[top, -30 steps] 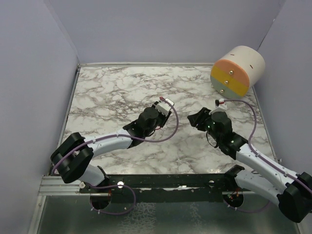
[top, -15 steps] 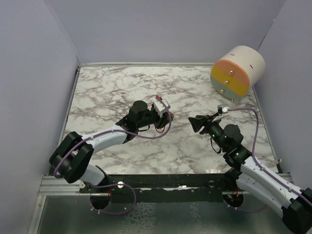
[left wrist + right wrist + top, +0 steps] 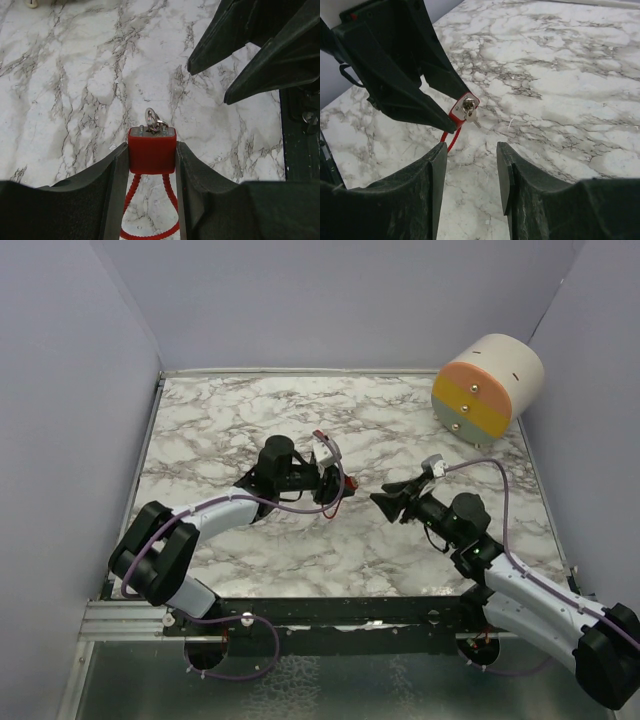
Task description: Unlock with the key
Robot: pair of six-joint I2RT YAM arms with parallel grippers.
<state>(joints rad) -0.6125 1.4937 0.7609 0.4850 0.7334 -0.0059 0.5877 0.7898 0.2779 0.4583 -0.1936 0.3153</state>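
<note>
My left gripper (image 3: 151,150) is shut on a red padlock (image 3: 151,150) with a red cable shackle, held above the marble table. A silver key (image 3: 153,121) sits in its end face with a key ring. The padlock also shows in the right wrist view (image 3: 464,109), with the key (image 3: 470,111) pointing at my right gripper. My right gripper (image 3: 470,155) is open and empty, a short way from the key. In the top view the left gripper (image 3: 335,485) and the right gripper (image 3: 385,502) face each other at mid-table, with a small gap between them.
A cream cylinder with an orange and yellow face (image 3: 485,388) lies on its side at the back right corner. Lilac walls enclose the marble table (image 3: 230,420) on three sides. A black rail (image 3: 330,612) runs along the near edge.
My left gripper has swung round with the padlock and now points right. My right gripper has moved left, closing the gap to the key.
</note>
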